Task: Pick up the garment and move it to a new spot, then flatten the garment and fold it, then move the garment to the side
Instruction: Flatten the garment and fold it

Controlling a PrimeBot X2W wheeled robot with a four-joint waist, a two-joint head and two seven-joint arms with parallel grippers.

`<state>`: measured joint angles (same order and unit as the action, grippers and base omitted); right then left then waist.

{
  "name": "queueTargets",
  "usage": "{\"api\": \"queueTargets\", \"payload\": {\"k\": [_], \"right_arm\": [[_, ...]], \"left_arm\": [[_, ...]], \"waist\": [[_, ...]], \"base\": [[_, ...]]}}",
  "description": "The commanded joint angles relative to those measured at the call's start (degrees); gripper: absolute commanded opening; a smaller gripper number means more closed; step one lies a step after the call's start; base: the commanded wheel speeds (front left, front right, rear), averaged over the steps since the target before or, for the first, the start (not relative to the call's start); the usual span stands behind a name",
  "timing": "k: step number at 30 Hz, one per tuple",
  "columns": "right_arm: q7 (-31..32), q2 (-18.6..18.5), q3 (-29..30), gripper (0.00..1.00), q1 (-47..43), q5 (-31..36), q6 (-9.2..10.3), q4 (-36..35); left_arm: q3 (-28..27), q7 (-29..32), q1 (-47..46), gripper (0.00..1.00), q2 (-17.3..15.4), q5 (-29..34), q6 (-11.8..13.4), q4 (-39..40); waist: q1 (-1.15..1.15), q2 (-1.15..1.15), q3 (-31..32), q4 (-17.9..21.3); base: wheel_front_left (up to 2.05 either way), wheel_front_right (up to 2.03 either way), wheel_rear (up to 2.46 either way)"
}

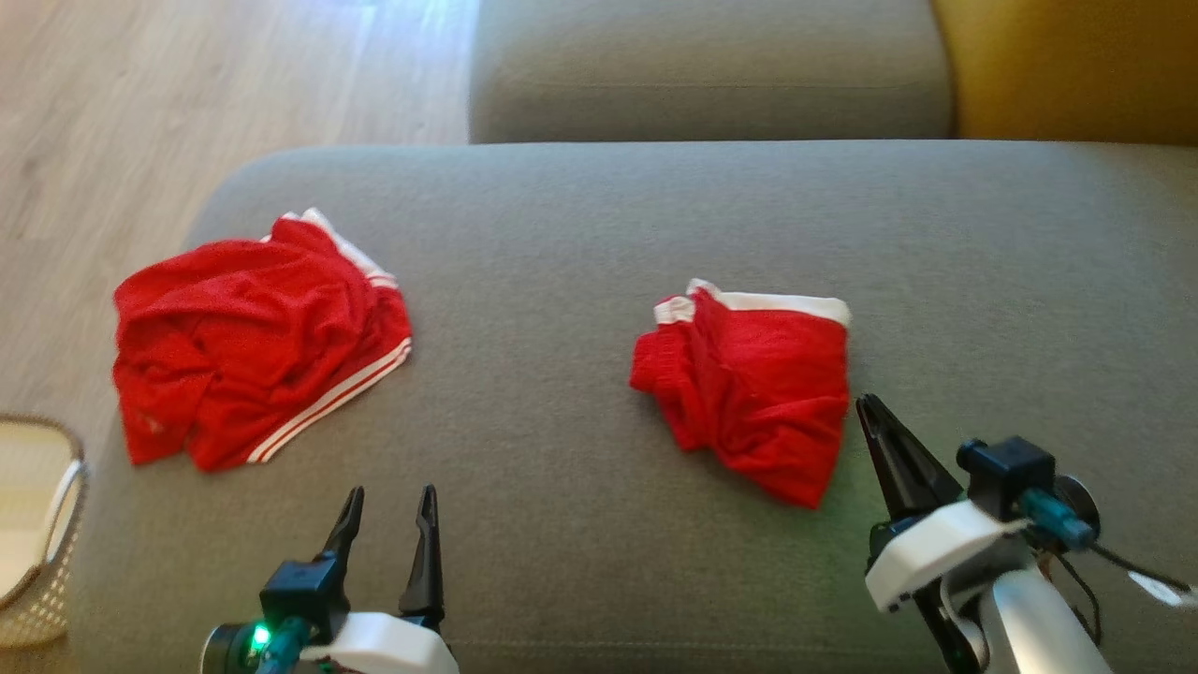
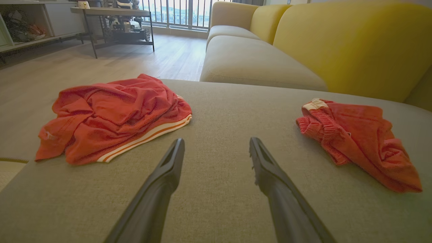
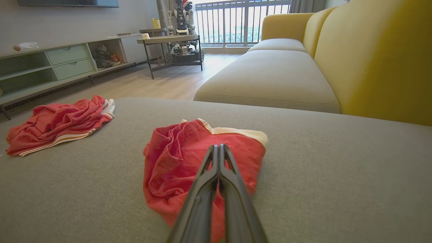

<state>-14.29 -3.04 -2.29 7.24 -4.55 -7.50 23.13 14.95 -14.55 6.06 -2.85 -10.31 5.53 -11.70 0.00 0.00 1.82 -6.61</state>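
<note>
Two red garments lie on the grey couch seat point(image 1: 599, 234). The smaller garment point(image 1: 749, 384) point(image 2: 357, 135) point(image 3: 175, 158), with a white band along its far edge, is loosely bunched at the centre right. The larger garment point(image 1: 253, 346) point(image 2: 111, 114) point(image 3: 57, 121), with white stripes, is crumpled at the seat's left edge. My right gripper point(image 1: 870, 407) point(image 3: 218, 146) is shut, with its tip just beside the smaller garment's right edge and no cloth seen between its fingers. Near the front edge my left gripper point(image 1: 388, 501) point(image 2: 216, 141) stands open over bare cushion between the two garments.
A woven basket point(image 1: 37, 534) stands on the wooden floor point(image 1: 187, 94) off the seat's left front corner. A second grey seat cushion point(image 1: 702, 65) and the yellow backrest point(image 1: 1067, 65) lie beyond. Across the room are a side table point(image 2: 114, 13) and a low shelf unit point(image 3: 50, 64).
</note>
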Motion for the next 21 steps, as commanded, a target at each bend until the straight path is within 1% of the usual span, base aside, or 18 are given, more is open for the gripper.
{"api": "queueTargets", "payload": {"k": [1,5,10,14,16,21], "right_arm": [[-0.26,0.02,-1.48,0.00,3.31,-0.38,0.01,-0.79],[-0.33,-0.04,-1.71,0.00,6.50,-1.27,0.01,4.12],[-0.40,-0.38,0.09,0.00,10.10,-1.08,0.01,11.95],[-0.50,-0.40,0.22,0.00,13.13,-1.28,0.01,17.02],[-0.58,-0.37,-0.58,0.00,14.45,-1.40,0.01,18.59],[-0.67,-0.21,-3.24,0.00,16.13,-2.73,0.01,19.56]], "left_arm": [[-1.44,-0.45,-3.35,1.00,-0.03,0.20,0.04,1.47],[-1.00,-0.45,-4.01,1.00,-0.03,0.53,-0.30,1.05],[-0.44,-0.45,-5.44,1.00,-0.03,0.34,-0.34,0.66],[0.02,-0.45,-5.93,1.00,-0.03,0.19,-0.22,0.61],[0.02,-0.45,-6.02,1.00,-0.03,0.31,-0.24,0.36],[-0.25,-0.45,-6.21,1.00,-0.03,0.25,-0.24,0.11]], "waist": [[0.00,0.00,-1.33,-1.87],[0.00,0.00,-2.95,-4.65],[0.00,0.00,-4.54,-8.48],[0.00,0.00,-5.54,-10.66],[0.00,0.00,-5.81,-11.44],[0.00,0.00,-5.99,-12.56]], "base": [[0.00,0.00,0.00],[0.00,0.00,0.00],[0.00,0.00,0.00],[0.00,0.00,0.00],[0.00,0.00,0.00],[0.00,0.00,0.00]]}}
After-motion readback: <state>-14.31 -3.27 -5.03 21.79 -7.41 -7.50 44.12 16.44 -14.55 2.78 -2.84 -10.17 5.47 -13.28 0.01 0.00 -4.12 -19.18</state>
